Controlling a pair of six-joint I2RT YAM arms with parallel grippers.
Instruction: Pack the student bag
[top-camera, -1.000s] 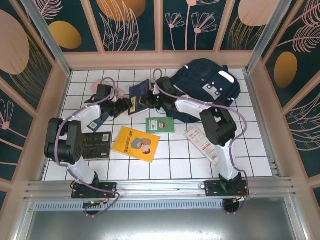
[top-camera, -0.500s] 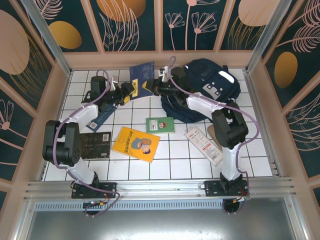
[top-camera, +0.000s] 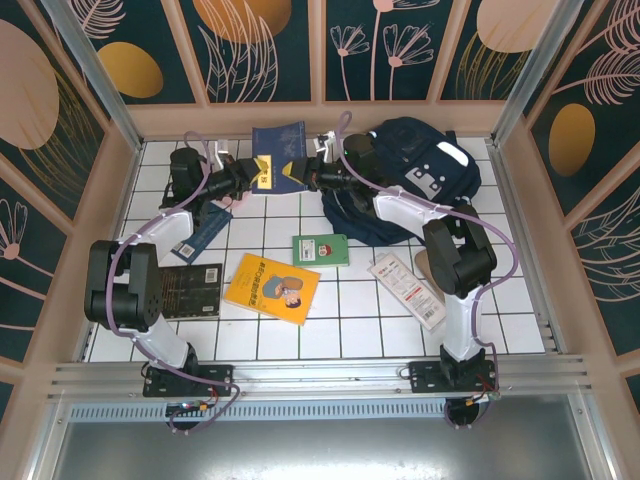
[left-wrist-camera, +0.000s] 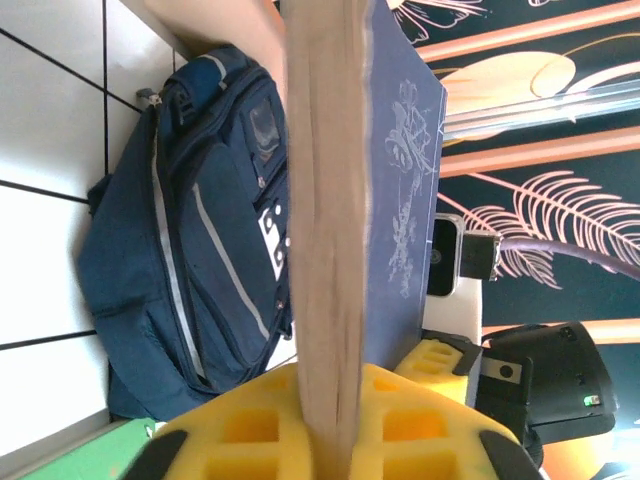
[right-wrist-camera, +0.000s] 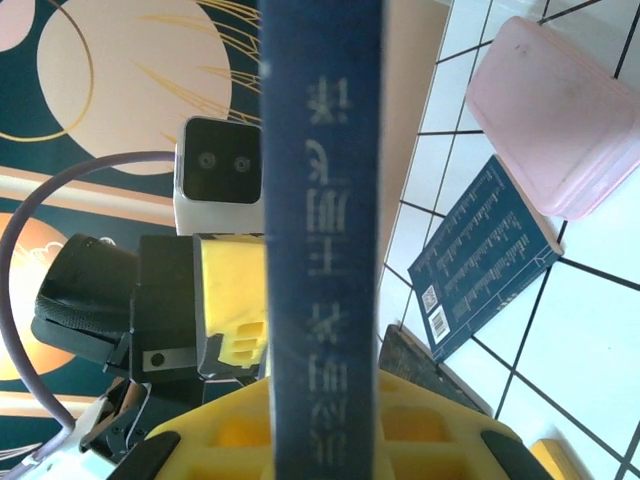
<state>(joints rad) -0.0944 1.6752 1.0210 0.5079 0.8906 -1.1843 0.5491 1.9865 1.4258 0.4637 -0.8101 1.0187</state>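
The student bag (top-camera: 415, 175), dark navy with a white stripe, lies at the back right of the tiled table; it also fills the left side of the left wrist view as the bag (left-wrist-camera: 180, 230). A blue book (top-camera: 281, 150) is held flat above the table's back middle, left of the bag. My left gripper (top-camera: 259, 173) is shut on its left side, the page edge (left-wrist-camera: 325, 200) running between the yellow fingers (left-wrist-camera: 230, 425). My right gripper (top-camera: 305, 172) is shut on its right side, with the spine (right-wrist-camera: 320, 250) between its fingers (right-wrist-camera: 440, 420).
On the tiles lie a green book (top-camera: 321, 249), a yellow book (top-camera: 272, 288), a dark book (top-camera: 190, 290), another blue book (top-camera: 200, 235) and a white packet (top-camera: 405, 290). A pink case (right-wrist-camera: 560, 120) sits near the back left. Walls close off three sides.
The blue book has risen higher and turned flat near the back wall. My left gripper, open beside it half a second ago, has shut on its edge.
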